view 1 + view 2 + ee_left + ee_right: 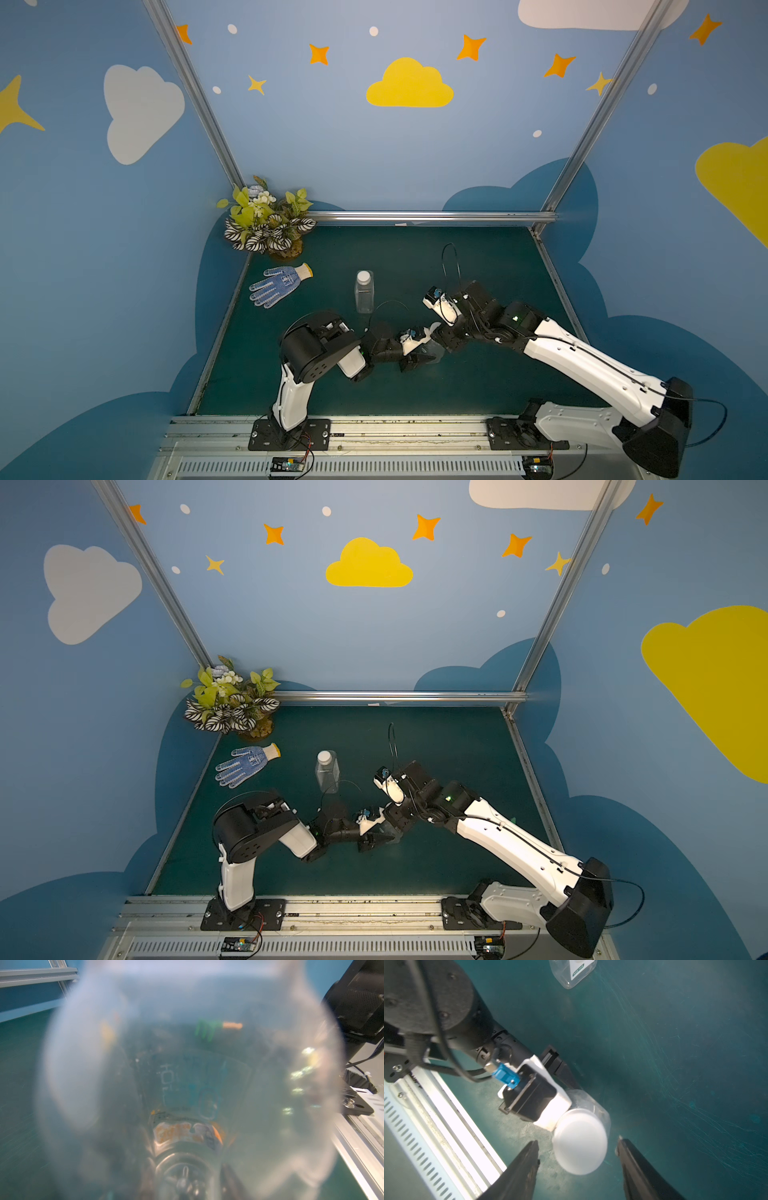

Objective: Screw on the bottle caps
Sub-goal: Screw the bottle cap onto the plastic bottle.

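Round bottle (600,1109) stands roughly upright (long axis vertical), white cap (580,1140) uppermost.

Rear-left corner of tabletop (478,386): plant (266,220); glove (280,286) just in front. Centre, right of glove: rect. bottle (364,295), upright. Front-right of it: round bottle (600,1109).

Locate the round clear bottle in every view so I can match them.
Both top views: the round bottle is mid-table in the left gripper, largely hidden.
Left wrist: it fills the picture, blurred, close against the lens.
Right wrist: its clear shoulder shows under the white cap, seen between the right gripper's open jaws.
Shared landmark: the aluminium base rail.
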Action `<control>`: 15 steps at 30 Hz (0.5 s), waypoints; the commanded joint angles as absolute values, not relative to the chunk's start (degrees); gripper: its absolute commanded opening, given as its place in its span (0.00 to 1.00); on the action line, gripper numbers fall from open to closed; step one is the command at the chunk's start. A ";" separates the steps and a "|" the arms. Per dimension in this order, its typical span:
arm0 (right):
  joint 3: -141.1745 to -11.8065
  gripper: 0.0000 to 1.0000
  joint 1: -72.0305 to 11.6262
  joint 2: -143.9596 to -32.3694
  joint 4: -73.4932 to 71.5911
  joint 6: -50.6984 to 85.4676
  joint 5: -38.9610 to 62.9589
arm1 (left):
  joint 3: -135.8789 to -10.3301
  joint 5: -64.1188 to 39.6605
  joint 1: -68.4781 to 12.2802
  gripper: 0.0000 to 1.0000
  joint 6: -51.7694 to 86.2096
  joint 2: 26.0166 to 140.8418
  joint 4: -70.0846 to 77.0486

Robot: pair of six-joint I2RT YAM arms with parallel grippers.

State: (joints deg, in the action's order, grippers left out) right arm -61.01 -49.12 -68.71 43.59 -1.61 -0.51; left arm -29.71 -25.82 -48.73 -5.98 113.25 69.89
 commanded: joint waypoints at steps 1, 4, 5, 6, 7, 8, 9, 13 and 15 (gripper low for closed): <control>-60.64 0.63 -48.24 -69.43 42.10 -2.20 0.04 | -30.06 -26.89 -48.32 0.45 -5.69 112.45 70.66; -60.56 0.59 -47.93 -69.71 42.25 -2.17 0.65 | -29.97 -26.82 -48.26 0.45 -5.74 112.48 70.74; -60.56 0.58 -47.90 -69.78 42.35 -2.15 0.79 | -29.97 -26.73 -48.34 0.45 -5.79 112.49 70.75; -60.48 0.57 -47.90 -69.77 42.32 -2.09 0.86 | -29.97 -26.72 -48.37 0.45 -5.74 112.50 70.75; -60.47 0.55 -47.90 -69.82 42.49 -2.04 1.24 | -29.97 -26.72 -48.27 0.45 -5.72 112.53 70.75; -60.55 0.54 -47.97 -69.91 42.68 -1.30 1.40 | -29.97 -26.74 -48.34 0.45 -5.71 112.57 70.75; -60.69 0.54 -47.91 -70.01 42.87 -1.23 1.45 | -29.99 -26.62 -48.25 0.45 -5.77 112.51 70.80; -60.99 0.49 -47.90 -70.73 43.61 -1.37 2.26 | -29.97 -26.63 -48.31 0.45 -5.72 112.57 70.84; -61.25 0.47 -47.94 -71.09 44.11 -1.94 2.93 | -29.97 -26.63 -48.25 0.45 -5.72 112.57 70.83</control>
State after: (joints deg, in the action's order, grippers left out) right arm -61.01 -48.07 -70.28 43.13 -1.54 1.63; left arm -29.71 -25.91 -48.49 -5.91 113.25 69.82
